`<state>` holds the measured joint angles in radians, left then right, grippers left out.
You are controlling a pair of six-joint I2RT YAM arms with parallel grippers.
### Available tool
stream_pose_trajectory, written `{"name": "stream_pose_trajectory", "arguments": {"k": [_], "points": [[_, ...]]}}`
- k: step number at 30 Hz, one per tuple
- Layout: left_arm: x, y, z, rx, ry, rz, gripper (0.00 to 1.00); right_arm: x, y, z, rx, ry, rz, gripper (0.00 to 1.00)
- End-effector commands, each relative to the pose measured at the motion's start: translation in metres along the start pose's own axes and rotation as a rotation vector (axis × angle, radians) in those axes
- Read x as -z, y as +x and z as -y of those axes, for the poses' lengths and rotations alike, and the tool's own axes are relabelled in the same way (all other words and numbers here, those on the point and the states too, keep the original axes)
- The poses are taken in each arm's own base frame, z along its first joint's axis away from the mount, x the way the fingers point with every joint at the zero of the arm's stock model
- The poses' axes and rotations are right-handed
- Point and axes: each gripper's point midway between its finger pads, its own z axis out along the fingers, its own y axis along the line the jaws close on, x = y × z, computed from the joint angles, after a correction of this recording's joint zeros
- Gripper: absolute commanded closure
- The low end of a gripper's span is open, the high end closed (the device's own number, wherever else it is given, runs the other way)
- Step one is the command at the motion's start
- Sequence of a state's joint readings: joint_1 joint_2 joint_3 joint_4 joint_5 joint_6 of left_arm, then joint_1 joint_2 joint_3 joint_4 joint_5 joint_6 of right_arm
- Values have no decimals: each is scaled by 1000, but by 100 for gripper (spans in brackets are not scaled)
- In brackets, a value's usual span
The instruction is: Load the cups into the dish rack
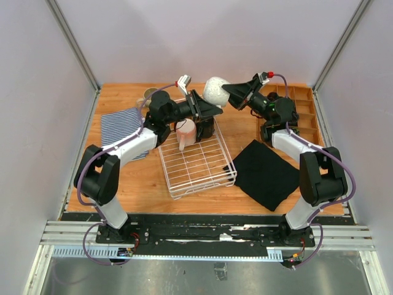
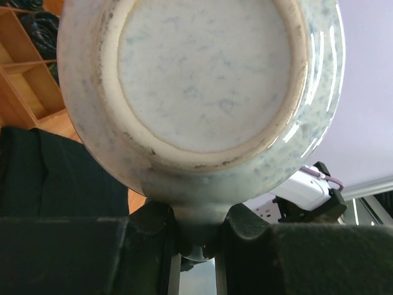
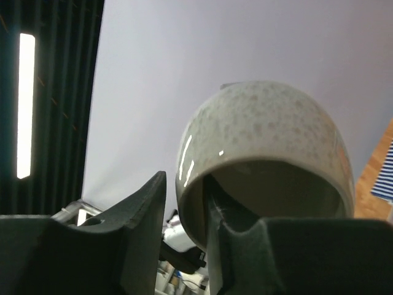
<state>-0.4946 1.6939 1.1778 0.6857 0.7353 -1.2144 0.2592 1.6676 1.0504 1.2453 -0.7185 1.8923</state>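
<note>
From above: one whitish-grey cup (image 1: 215,91) is up in the air near the far end of the one dish rack (image 1: 198,167); one pink cup (image 1: 186,131) sits inside.

Left wrist: the left tool (image 2: 198,216) looks clamped on the whitish-grey cup's handle.

Right wrist: the right tool (image 3: 184,185) is apart, one finger inside the cup.

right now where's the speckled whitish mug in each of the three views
top external: upper centre, speckled mug held in the air beyond the dish rack's far end
left wrist: fills the upper frame, base toward the camera
right wrist: centre right, mouth tipped down toward the camera
landmarks: black cloth shows in top and left wrist views; striped cloth in top and right wrist views
</note>
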Motion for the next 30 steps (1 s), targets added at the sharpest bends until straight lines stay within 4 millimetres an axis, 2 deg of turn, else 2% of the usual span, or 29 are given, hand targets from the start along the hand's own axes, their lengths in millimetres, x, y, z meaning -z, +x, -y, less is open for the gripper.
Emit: {"name": "stream_pose_trajectory", "arguments": {"k": [1,5,9,14,18,21,27,30], "points": [[11,-23,45,-144,73,120,99,5,27,4,92,5,-113,65],[17,-19,38,-161,41,127,99,11,22,6,97,16,-96,55],[24,-6,25,-187,-28,99,99,28,10,17,112,76,-62,52],[33,21,-6,-276,-201,25,100,64,-6,41,179,218,-32,49],[35,48,-30,-340,-333,-56,99,99,-23,58,273,387,-10,42],[38,68,-41,-344,-364,-99,99,124,-35,67,358,552,-1,33],[53,85,-67,-386,-505,-112,99,155,-54,56,528,755,6,9],[58,84,-79,-421,-589,-102,99,161,-56,53,538,778,18,3]]}}
